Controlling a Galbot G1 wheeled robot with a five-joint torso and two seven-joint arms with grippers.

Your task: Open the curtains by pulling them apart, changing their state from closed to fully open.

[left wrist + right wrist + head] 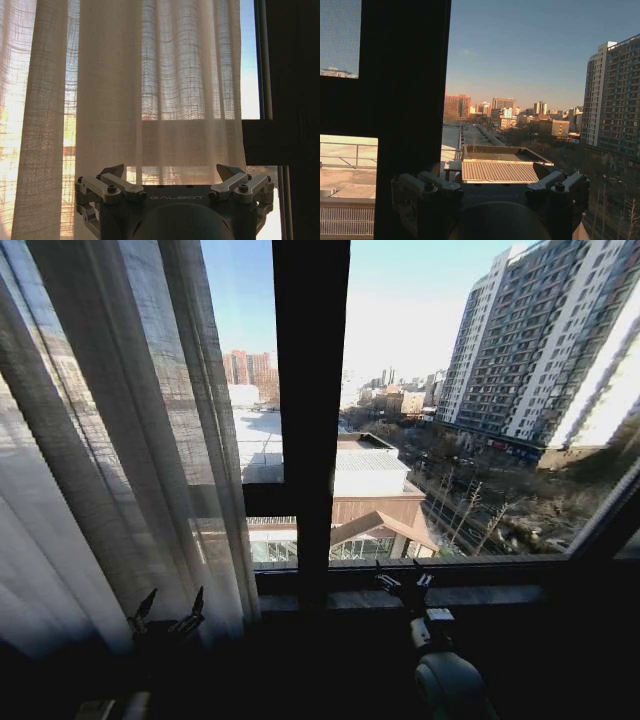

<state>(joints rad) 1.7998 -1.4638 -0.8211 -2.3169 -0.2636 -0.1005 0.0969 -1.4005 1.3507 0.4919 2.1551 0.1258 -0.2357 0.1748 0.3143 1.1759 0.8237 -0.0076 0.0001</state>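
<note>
While left curtain panel [110,440] still hangs across the left glass, right glass is bared; left gripper [168,615] and right gripper [403,580] are held spread, nothing pinched; task judged nearly done.

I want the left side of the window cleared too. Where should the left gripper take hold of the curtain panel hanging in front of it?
Probably the curtain's free inner edge, beside the dark window frame bar. That edge hangs as a bunched vertical pleat, so fingers can close across it. The left gripper sits open below it; come straight in from the room side, fingers straddling the fold.

Bright daylight through the window backlights the sheer curtains [110,440], leaving the interior foreground deeply shadowed, edges wide-angle bent.
</note>
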